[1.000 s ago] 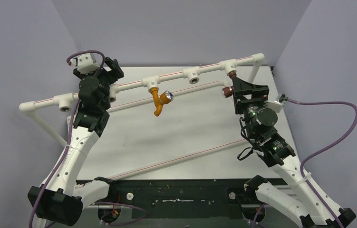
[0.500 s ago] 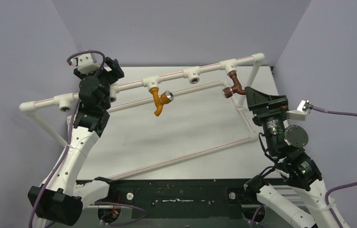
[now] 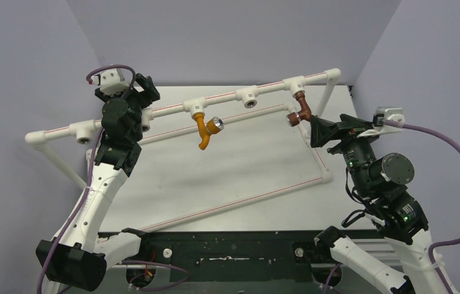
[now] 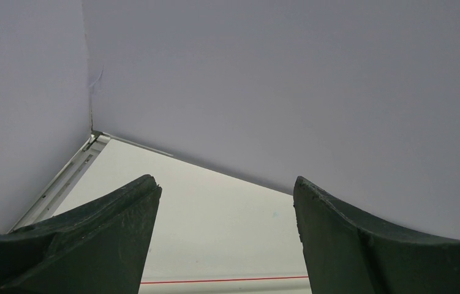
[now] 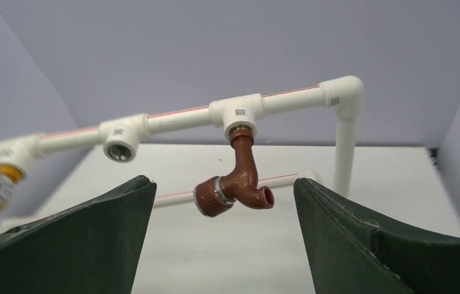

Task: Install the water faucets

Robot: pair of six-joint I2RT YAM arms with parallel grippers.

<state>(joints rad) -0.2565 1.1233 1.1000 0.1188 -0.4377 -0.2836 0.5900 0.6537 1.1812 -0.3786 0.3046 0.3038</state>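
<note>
1. My right pincer [image 3: 315, 131] is spread wide and pinches nothing. In my wrist view its dark fingers [image 5: 92, 239] stand on either side of the dark red-brown faucet [image 5: 239, 177], apart from it.
2. That faucet hangs from a white T-socket [image 5: 236, 113] near the right end of the pipe rail [image 3: 166, 110]. Its body bends downward and its spout mouth points sideways.
3. The next socket [image 5: 120, 141] along the rail, to my left, shows an open round mouth.
4. Further left, the orange-yellow faucet [image 3: 203, 131] hangs from another socket about mid-rail, with its silver knob [image 3: 216, 125] just beside its body.
5. My left pincer [image 4: 226, 184] is spread too, with nothing between its fingers. It is raised at the left stretch of the rail and faces the purple wall [image 4: 288, 86].
6. The pipe frame stands on the white desk [image 3: 245, 171].
</note>
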